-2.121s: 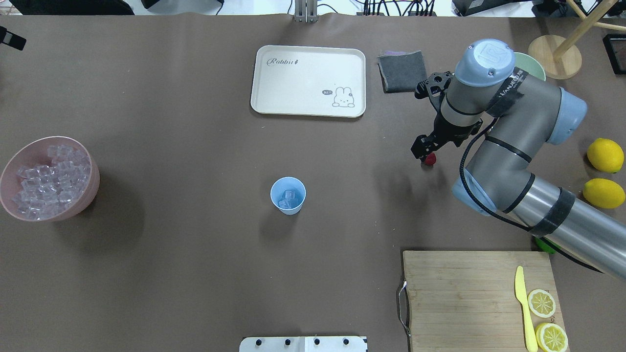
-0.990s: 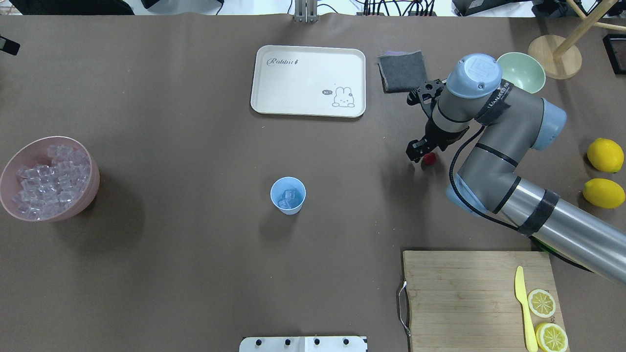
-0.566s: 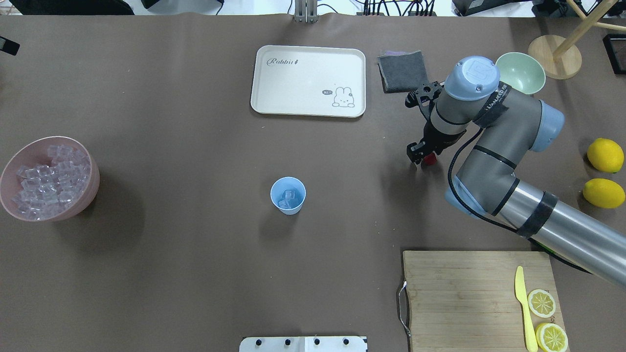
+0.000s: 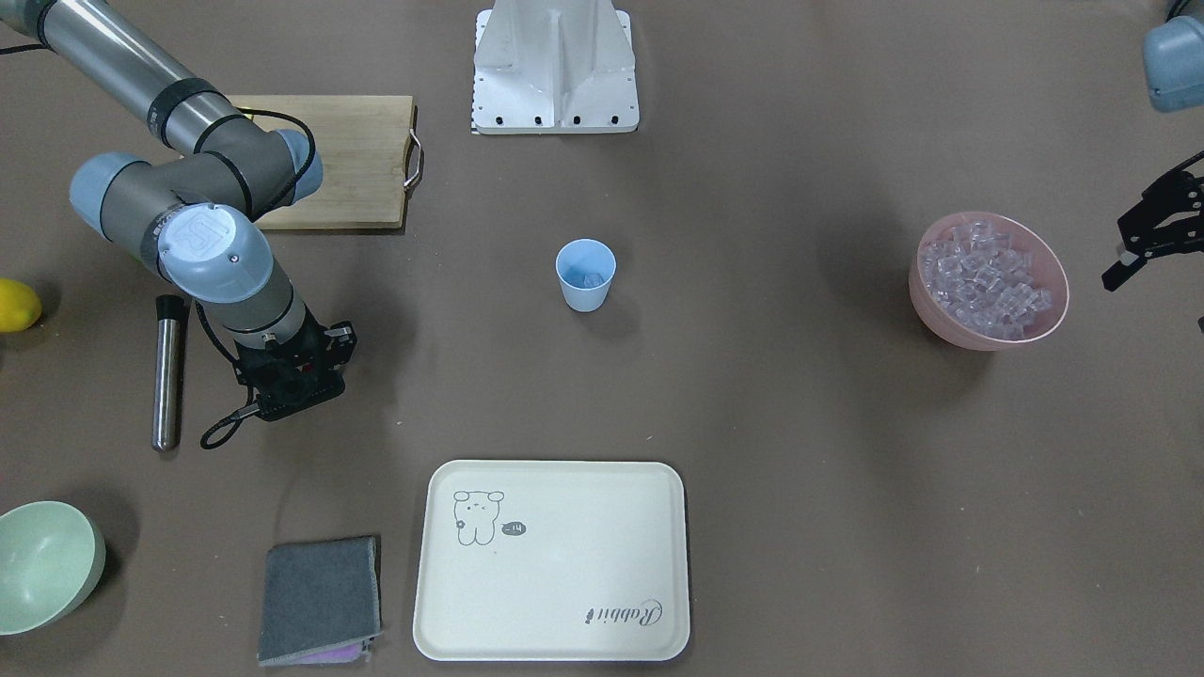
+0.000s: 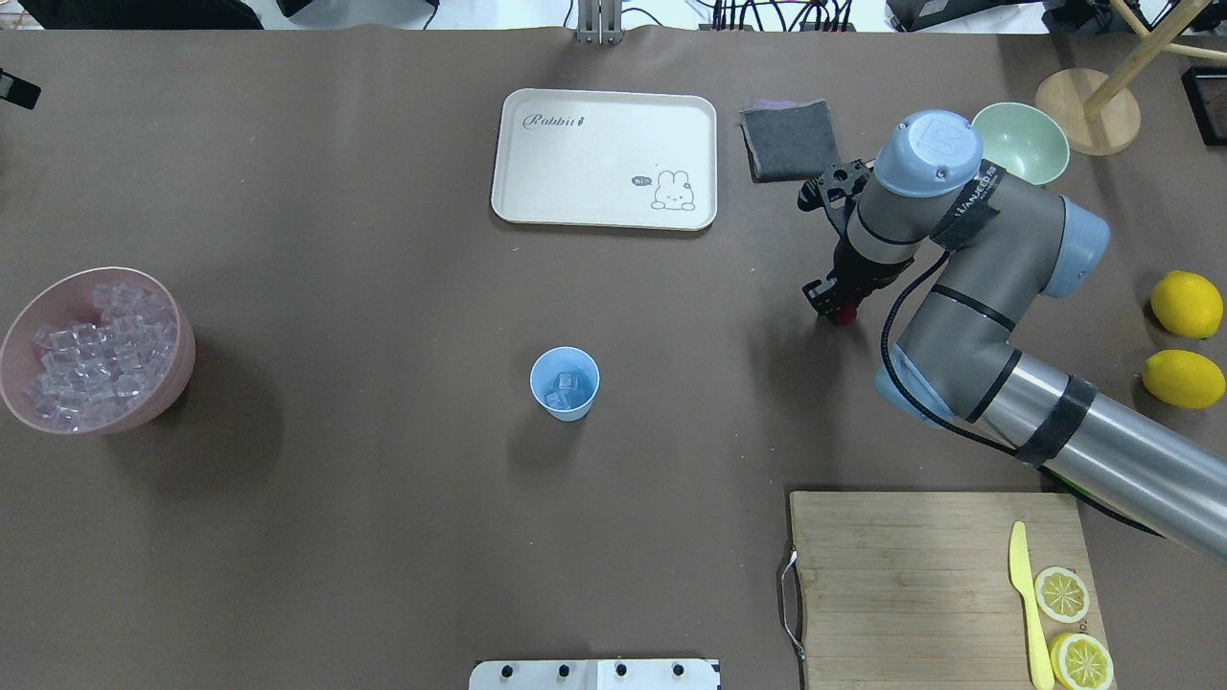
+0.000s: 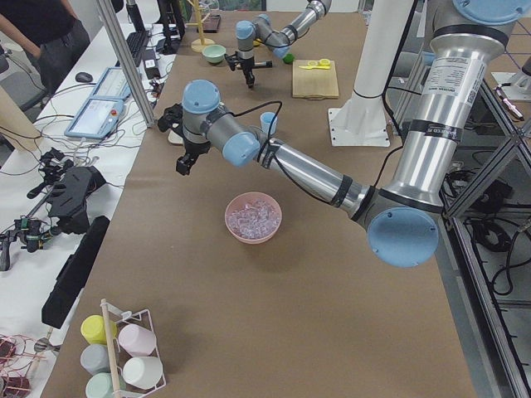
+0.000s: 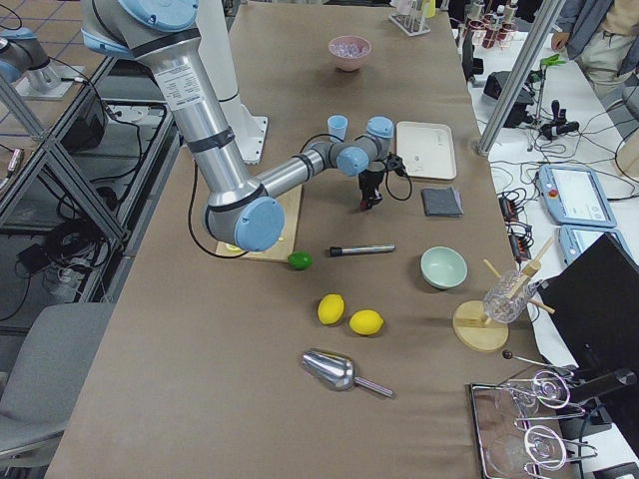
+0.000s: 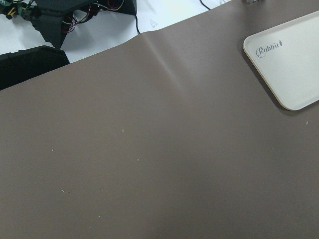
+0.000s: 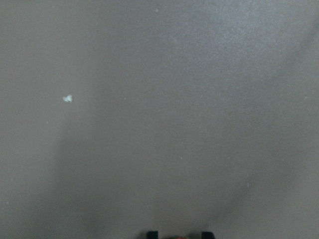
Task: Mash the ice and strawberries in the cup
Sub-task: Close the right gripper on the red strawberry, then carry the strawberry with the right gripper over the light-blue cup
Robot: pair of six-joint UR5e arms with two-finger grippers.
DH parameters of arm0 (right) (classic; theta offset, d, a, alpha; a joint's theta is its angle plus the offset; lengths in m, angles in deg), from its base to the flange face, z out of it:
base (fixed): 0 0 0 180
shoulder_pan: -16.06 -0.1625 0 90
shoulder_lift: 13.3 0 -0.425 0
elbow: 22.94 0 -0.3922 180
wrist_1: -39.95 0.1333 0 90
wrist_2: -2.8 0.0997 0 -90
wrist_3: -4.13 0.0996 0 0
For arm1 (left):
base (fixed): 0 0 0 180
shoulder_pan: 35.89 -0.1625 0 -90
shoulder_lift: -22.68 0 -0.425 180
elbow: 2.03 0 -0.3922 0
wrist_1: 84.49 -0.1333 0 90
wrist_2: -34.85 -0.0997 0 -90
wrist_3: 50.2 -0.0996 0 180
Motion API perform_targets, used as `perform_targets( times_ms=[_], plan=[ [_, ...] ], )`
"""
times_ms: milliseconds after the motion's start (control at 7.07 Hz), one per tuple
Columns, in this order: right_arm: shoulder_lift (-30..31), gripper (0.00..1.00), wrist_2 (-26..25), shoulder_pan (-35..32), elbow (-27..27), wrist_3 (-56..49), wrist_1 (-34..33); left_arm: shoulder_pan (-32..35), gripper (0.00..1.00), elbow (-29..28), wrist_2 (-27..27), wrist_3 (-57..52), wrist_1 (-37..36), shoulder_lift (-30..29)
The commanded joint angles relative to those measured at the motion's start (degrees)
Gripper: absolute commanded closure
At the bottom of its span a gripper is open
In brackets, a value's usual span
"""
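On the table, the strawberry is straddled by the right gripper; clamping cannot be told. Soft and slick, it should be pinched gently mid-body.

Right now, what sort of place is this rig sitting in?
Most likely a robotics lab, with the table dressed as a drink-prep counter. A teach pendant sits on the side bench, while a cutting board, a pink bowl of ice and lemons are the props.
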Motion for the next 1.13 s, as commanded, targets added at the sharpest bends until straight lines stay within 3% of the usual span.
perform_targets(
  times_ms=[0, 283, 990],
  plan=[
    [-0.1, 1.0, 0.4, -2.3, -3.0, 0.0, -0.3, -0.1, 0.03, 0.0, 0.0, 0.0, 0.0, 0.0],
    [-0.2, 1.0, 0.7, -4.7, -11.3, 0.1, -3.7, 0.0, 0.03, 0.0, 0.0, 0.0, 0.0, 0.4],
    [-6.9, 1.0, 0.3, -2.1, -15.2, 0.2, -2.6, 0.3, 0.03, -0.1, 0.0, 0.7, 0.0, 1.0]
  ],
)
